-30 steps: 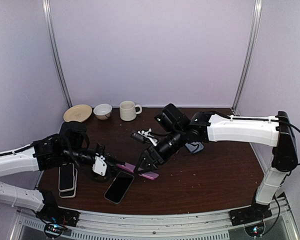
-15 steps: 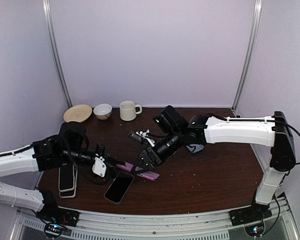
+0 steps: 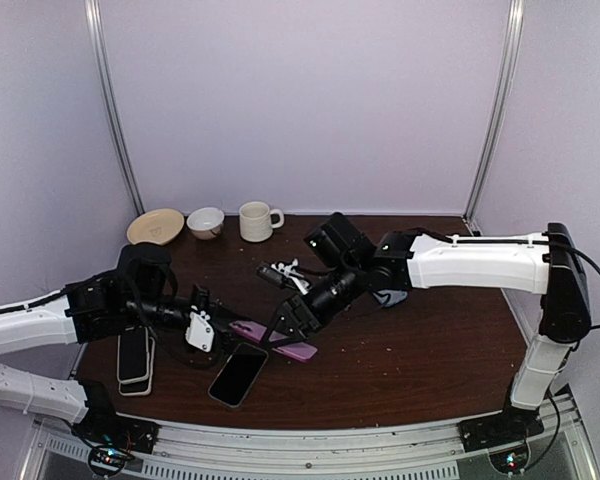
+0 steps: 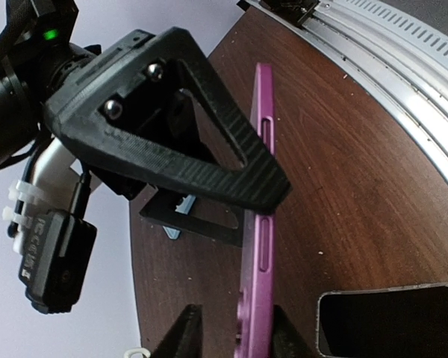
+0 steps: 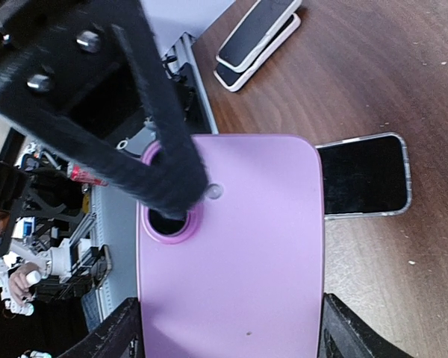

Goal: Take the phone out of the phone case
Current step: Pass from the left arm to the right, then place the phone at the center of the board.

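The purple phone case (image 3: 302,350) hangs well above the table, back side up. My right gripper (image 5: 231,335) is shut on it, one finger on each long edge. My left gripper (image 4: 235,332) stands slightly open around the case's (image 4: 257,246) other end: one finger touches it, the other is clear of it. A black phone (image 3: 238,374) lies flat on the table under and in front of the case, also seen as the phone (image 5: 362,175) in the right wrist view. The case's underside is hidden, so I cannot tell what it holds.
Two stacked phones (image 3: 133,358) lie at the left near my left arm. A plate (image 3: 155,226), a bowl (image 3: 205,221) and a mug (image 3: 256,221) stand along the back edge. Small items (image 3: 283,271) lie behind the right gripper. The table's metal front rail (image 4: 403,52) is close.
My left gripper's jaws have parted from a tight shut grip on the case's end. The right gripper keeps its hold and has shifted slightly left.
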